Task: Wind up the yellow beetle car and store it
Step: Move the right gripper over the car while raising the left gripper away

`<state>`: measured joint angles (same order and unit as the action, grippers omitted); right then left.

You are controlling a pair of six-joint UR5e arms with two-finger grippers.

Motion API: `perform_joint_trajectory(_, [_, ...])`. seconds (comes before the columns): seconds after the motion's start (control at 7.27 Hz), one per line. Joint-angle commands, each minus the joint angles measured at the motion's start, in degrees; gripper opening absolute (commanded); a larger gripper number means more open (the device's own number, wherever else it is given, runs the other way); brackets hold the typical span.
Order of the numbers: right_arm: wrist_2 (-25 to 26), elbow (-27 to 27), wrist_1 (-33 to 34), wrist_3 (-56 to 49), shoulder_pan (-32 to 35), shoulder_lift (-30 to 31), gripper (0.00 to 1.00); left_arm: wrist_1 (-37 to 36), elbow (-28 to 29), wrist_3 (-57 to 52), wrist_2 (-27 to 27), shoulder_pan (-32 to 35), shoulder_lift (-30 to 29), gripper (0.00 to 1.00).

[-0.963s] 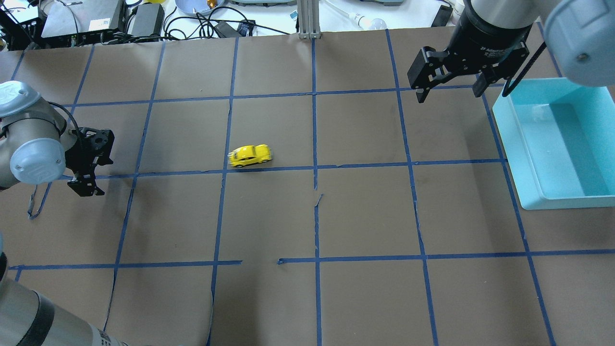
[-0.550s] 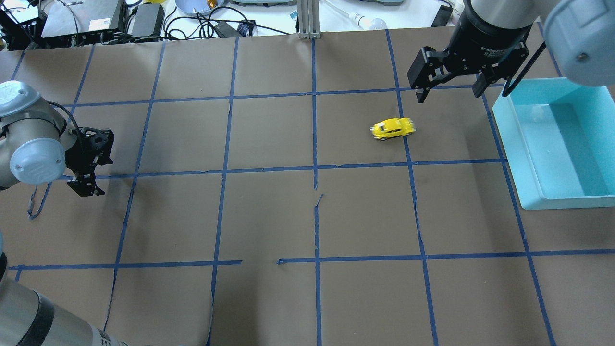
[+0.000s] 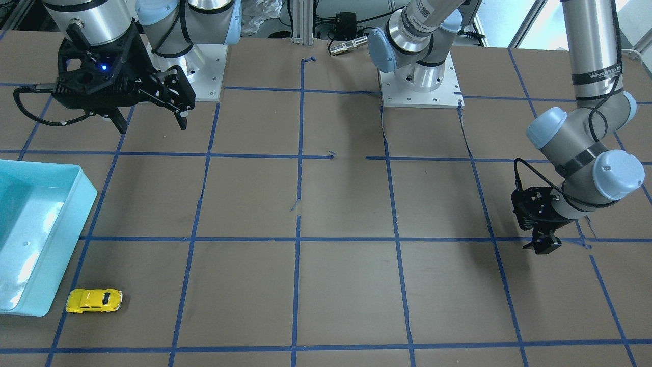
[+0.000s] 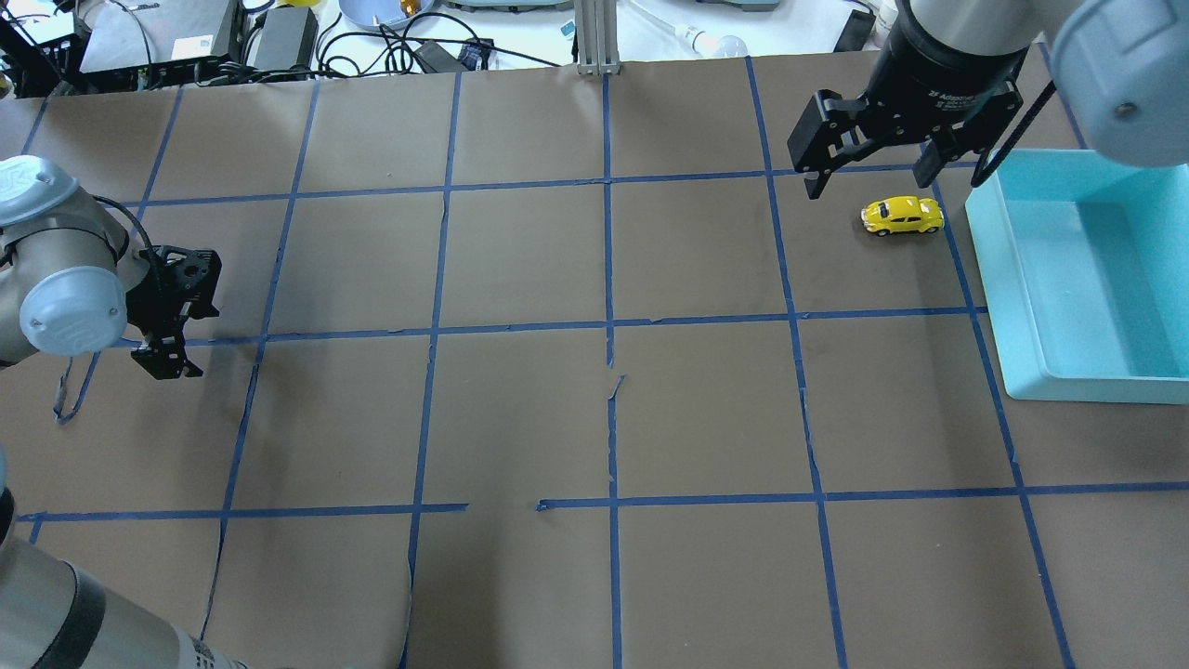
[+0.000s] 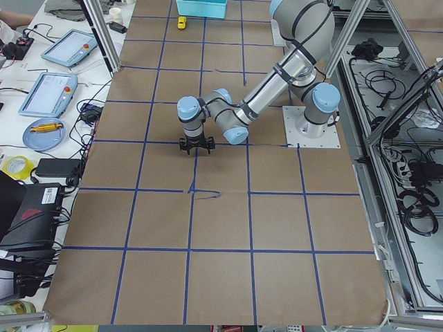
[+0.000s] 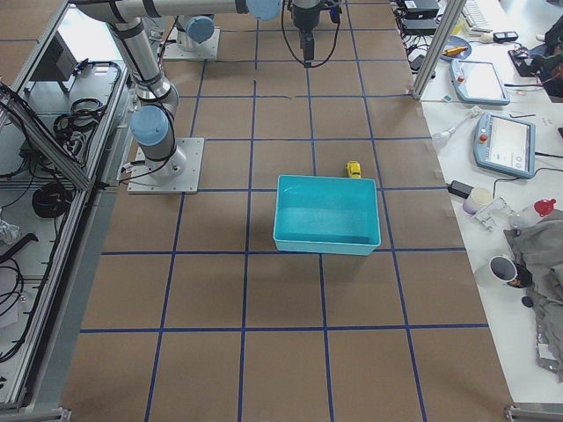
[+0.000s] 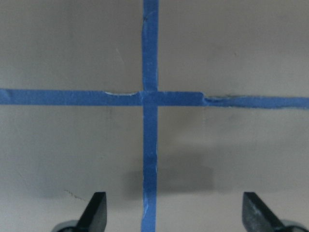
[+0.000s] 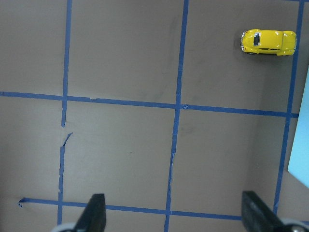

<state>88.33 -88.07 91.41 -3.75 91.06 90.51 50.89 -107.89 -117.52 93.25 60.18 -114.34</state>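
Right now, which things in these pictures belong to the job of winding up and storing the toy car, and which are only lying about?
For the job:
- yellow beetle car, on the table beside the bin
- light blue bin
- right hand, open

Lying about, off the brown paper:
- teach pendants
- blue plate
- cables
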Motion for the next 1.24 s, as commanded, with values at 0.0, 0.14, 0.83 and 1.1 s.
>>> perform_joint_trajectory(0.0, [0.0,0.0,0.0,0.0,0.0,0.0,1.00,0.0,0.0,0.1,0.0,0.0,0.1,1.00])
perform_joint_trajectory(0.14, [0.1,0.1,0.0,0.0,0.0,-0.2,1.00,0.0,0.1,0.4,0.0,0.0,0.5,1.00])
perform_joint_trajectory(0.83, [0.3,0.9,9.9,-22.8,-3.8,-8.1,1.00,10.7,0.6,12.5,-2.5,5.4,11.1,1.00])
perform_joint_trajectory(1.1, [0.4,0.6,15.4,-33.2,-7.6,-13.8,1.00,20.8,1.6,25.9,-6.2,10.2,17.9,1.00])
